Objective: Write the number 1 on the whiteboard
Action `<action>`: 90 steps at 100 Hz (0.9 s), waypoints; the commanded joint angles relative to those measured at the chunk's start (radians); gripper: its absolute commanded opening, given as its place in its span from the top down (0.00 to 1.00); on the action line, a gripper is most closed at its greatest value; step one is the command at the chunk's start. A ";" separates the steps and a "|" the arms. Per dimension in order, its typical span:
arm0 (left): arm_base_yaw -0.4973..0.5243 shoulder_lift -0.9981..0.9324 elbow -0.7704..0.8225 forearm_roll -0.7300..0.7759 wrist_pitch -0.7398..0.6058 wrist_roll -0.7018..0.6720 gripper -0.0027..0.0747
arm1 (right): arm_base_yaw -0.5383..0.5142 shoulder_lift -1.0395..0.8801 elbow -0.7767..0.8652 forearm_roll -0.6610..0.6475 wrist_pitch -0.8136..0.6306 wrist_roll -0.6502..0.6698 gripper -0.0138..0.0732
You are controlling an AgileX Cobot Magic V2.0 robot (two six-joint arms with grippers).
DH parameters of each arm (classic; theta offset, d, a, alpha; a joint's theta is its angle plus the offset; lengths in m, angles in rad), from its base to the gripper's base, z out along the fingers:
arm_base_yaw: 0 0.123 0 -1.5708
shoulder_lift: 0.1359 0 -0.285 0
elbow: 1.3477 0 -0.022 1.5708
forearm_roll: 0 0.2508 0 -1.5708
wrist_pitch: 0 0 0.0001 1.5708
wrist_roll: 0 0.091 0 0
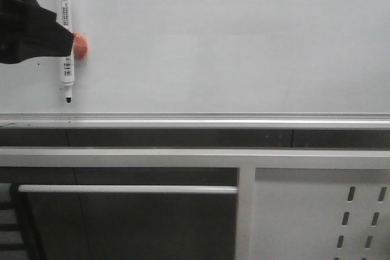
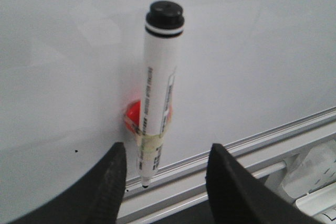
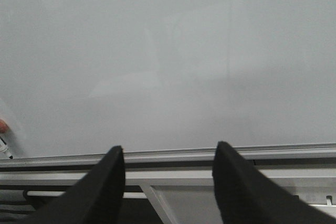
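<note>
The large, smooth, glossy white-grey whiteboard (image 1: 231, 41) fills the upper half of the front view from edge to edge, and no marker stroke shows anywhere on it, so the number 1 is not yet written; a few tiny dark specks dot its lower left area. Its silver aluminium lower frame edge (image 1: 201, 118) runs level across the whole width, with a dark gap and a pale horizontal rail (image 1: 183, 157) beneath it. Under that rail, on the right, stands a white perforated metal panel (image 1: 323, 217) with slanted slots, and on the left a thin white horizontal bar (image 1: 128, 189) crosses a dark recess. The black left hand (image 2: 165, 182) comes in from the left edge of the front view, level with the pen; in its wrist view its two dark fingers (image 2: 107, 190) are spread apart on either side of the pen's lower end and do not touch it. The right hand (image 3: 168, 182) is likewise spread, its fingers holding nothing, facing the bare board above the frame edge. A white marker pen with a black cap end and black tip (image 1: 64, 35) hangs upright against the board near its left end, tip down just above the frame. A small round orange-red magnet (image 1: 80, 45) sits on the board behind the pen's middle, touching it.
</note>
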 commanded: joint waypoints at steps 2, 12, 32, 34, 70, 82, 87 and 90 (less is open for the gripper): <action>-0.007 -0.007 -0.024 0.006 -0.033 0.001 0.54 | 0.003 0.021 -0.035 -0.005 -0.077 -0.011 0.44; -0.007 0.016 -0.024 0.006 -0.041 0.001 0.54 | 0.003 0.021 -0.035 -0.005 -0.077 -0.011 0.44; -0.007 0.071 -0.024 0.006 -0.108 0.001 0.54 | 0.003 0.021 -0.035 -0.005 -0.077 -0.011 0.44; -0.007 0.072 -0.024 0.006 -0.111 0.001 0.54 | 0.003 0.021 -0.035 -0.005 -0.077 -0.011 0.44; -0.007 0.096 -0.024 0.010 -0.178 -0.050 0.54 | 0.003 0.021 -0.035 -0.005 -0.077 -0.011 0.44; -0.007 0.096 -0.024 0.014 -0.142 -0.065 0.54 | 0.003 0.021 -0.035 -0.005 -0.077 -0.011 0.44; -0.007 0.098 -0.024 0.014 -0.130 -0.065 0.54 | 0.003 0.021 -0.035 -0.005 -0.077 -0.011 0.44; -0.007 0.098 -0.024 0.016 -0.129 -0.065 0.54 | 0.003 0.021 -0.035 -0.005 -0.077 -0.011 0.44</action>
